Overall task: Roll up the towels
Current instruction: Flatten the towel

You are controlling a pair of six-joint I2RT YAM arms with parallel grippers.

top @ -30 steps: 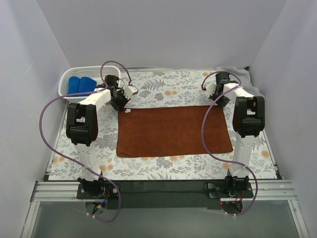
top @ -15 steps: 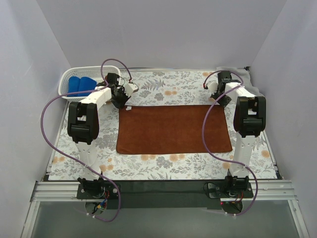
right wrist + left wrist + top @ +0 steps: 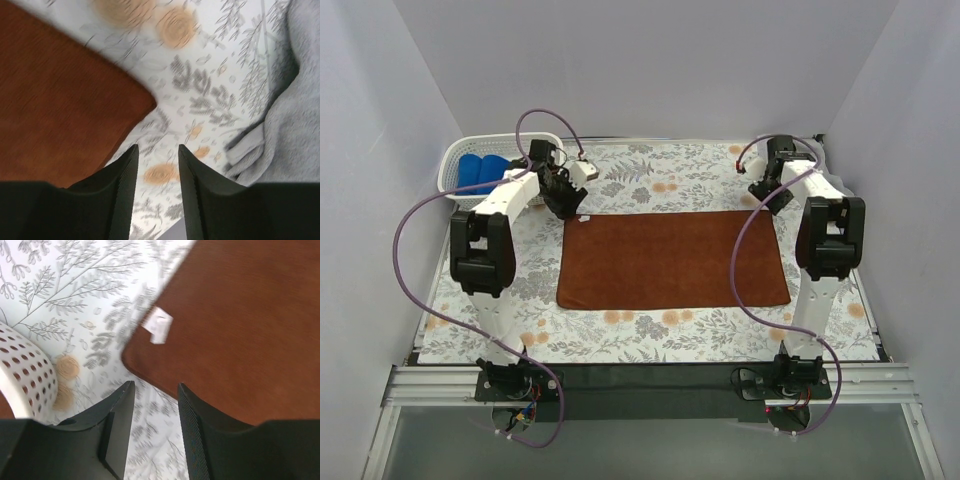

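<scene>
Floral print covers the counter (image 3: 650, 180), boxed in by plain pale walls. From above, the rust-brown towel (image 3: 670, 260) lies flat and spread out at the middle. Two blue towels (image 3: 480, 172), rolled, sit in the white basket (image 3: 447, 178) at the far left, and a grey towel (image 3: 823, 152) is bunched in the far right corner. The left pincer (image 3: 568, 203) hangs over the brown towel's far left corner, the right pincer (image 3: 768, 193) just beyond its far right corner.

On the left wrist, the fingers (image 3: 117, 435) stand parted with nothing between them. The towel's rounded corner and a small white tag (image 3: 159, 327) lie just ahead.

On the right wrist, the fingers are likewise apart and empty. The brown corner sits ahead to one side, with grey folds opposite and bare print between them.

This cloth looks light, soft and limp, so it should sag and crease wherever it is unsupported. Its nap should grip rather than slip. The best hold is probably a pinch at each far corner, close to the hem and level, so the roll runs straight.
</scene>
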